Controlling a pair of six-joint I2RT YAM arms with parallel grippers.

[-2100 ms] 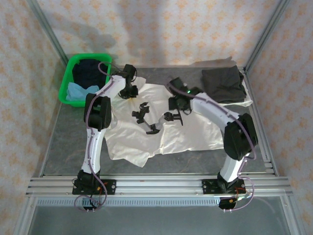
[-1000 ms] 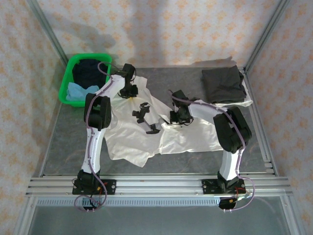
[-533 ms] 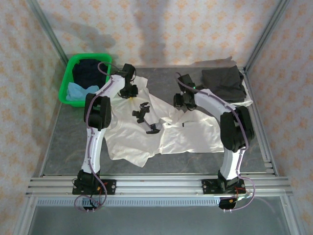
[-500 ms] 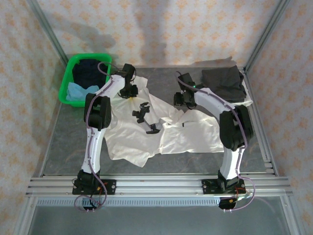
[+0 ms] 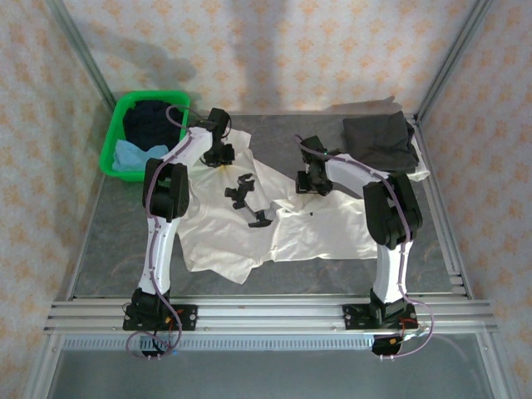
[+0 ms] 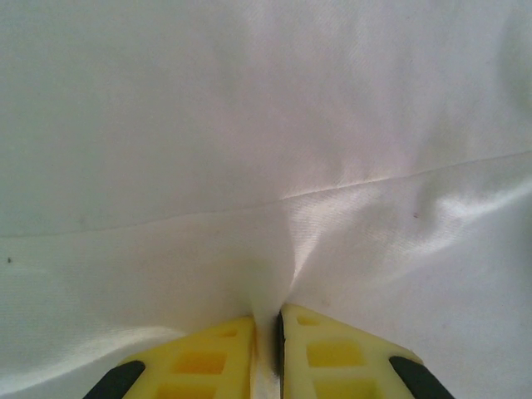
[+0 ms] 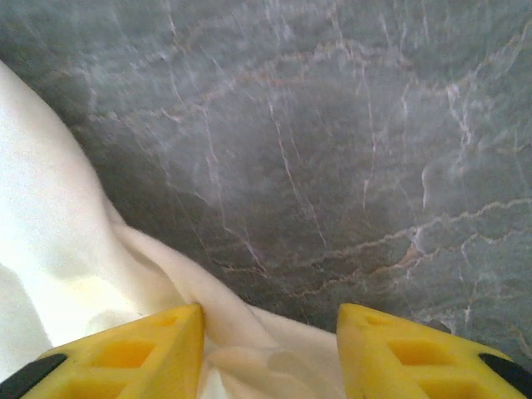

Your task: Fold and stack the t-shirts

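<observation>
The large off-white cloth t-shirt point(image 5: 241, 233) with small black prints is spread, rumpled, over the middle of the grey marbled table point(image 5: 116, 241), between the two arms. Its far left part is taken by the left gripper point(image 5: 220, 158). In the left wrist view the yellow fingers point(image 6: 208, 362) are seen drawn together, with a thin ridge of the pale fabric pinched between them and soft creases fanning out from the pinch.

The right gripper point(image 5: 312, 181) is placed at the far edge of the same shirt. In the right wrist view its fingers point(image 7: 158, 341) are held well apart, with the wavy cloth edge point(image 7: 66, 258) lying between and below them and bare table beyond. Whether the pads touch the cloth cannot be told.

A folded dark grey cloth t-shirt point(image 5: 380, 143) is laid at the far right corner. A dark navy cloth t-shirt point(image 5: 150, 120) and a light blue cloth t-shirt point(image 5: 133, 154) are bundled in the green plastic basket point(image 5: 110, 162) at the far left.

The fabric is judged light, thin and quite limp: no shape will be kept when it is lifted, and slack parts will be dragged and bunched. A hold is best taken at a hem or shoulder seam, where the doubled cloth gives a thicker bite, and at two matched points on one edge, so that the fold is carried over straight.
</observation>
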